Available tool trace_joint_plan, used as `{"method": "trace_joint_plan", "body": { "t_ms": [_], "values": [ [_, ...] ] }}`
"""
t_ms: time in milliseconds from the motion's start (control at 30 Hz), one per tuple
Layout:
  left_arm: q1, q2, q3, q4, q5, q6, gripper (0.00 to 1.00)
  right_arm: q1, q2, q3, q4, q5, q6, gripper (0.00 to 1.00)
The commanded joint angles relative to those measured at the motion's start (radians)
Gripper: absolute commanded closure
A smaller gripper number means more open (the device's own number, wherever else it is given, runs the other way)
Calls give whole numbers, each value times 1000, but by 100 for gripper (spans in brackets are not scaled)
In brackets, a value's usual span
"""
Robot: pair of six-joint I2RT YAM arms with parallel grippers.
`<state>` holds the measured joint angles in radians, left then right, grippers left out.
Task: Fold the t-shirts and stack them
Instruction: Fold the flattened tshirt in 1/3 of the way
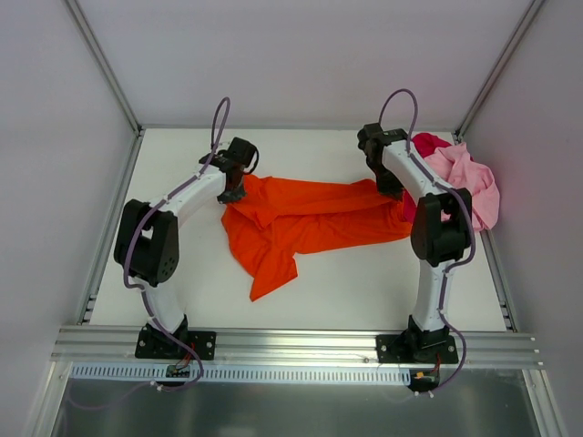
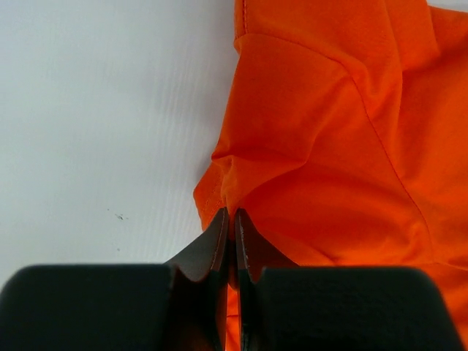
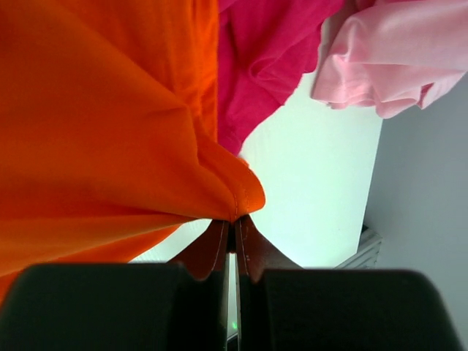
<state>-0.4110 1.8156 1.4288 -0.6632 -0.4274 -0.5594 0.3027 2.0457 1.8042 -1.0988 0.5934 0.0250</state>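
The orange t-shirt (image 1: 291,223) lies stretched across the middle of the table, crumpled toward the front left. My left gripper (image 2: 229,213) is shut on its left edge (image 2: 219,190), seen in the top view as the left gripper (image 1: 232,191). My right gripper (image 3: 234,219) is shut on the shirt's right hem (image 3: 245,197), and the top view shows this right gripper (image 1: 392,187) at the shirt's right end. The crimson-red t-shirt (image 3: 270,51) and the light pink t-shirt (image 1: 469,182) are heaped at the back right, the red t-shirt (image 1: 426,143) mostly under the pink.
White table (image 1: 364,282) ringed by grey walls. An aluminium rail (image 1: 291,344) runs along the near edge by the arm bases. The pink and red heap sits against the right wall (image 1: 537,137), close behind the right arm.
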Motion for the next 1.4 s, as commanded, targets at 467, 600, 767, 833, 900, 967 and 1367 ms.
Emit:
{"method": "trace_joint_plan", "body": {
  "t_ms": [467, 600, 767, 833, 900, 967, 1367],
  "values": [
    [77, 86, 353, -36, -1, 16, 100, -63, 142, 497, -98, -38, 38, 99],
    [95, 172, 512, -87, -1, 18, 100, -63, 133, 486, -47, -41, 38, 99],
    [103, 235, 524, -99, 15, 10, 100, -63, 41, 262, 120, 25, 13, 99],
    [103, 228, 486, -85, 16, 7, 100, -63, 12, 187, 169, 43, 7, 99],
    [106, 229, 467, -72, 26, 9, 100, -66, 11, 164, 182, 39, 7, 99],
    [106, 243, 469, -82, 21, 13, 100, -66, 36, 173, 160, 34, 19, 99],
    [106, 125, 280, -53, 16, 55, 100, -70, -1, 40, 143, -12, -16, 99]
  ]
}}
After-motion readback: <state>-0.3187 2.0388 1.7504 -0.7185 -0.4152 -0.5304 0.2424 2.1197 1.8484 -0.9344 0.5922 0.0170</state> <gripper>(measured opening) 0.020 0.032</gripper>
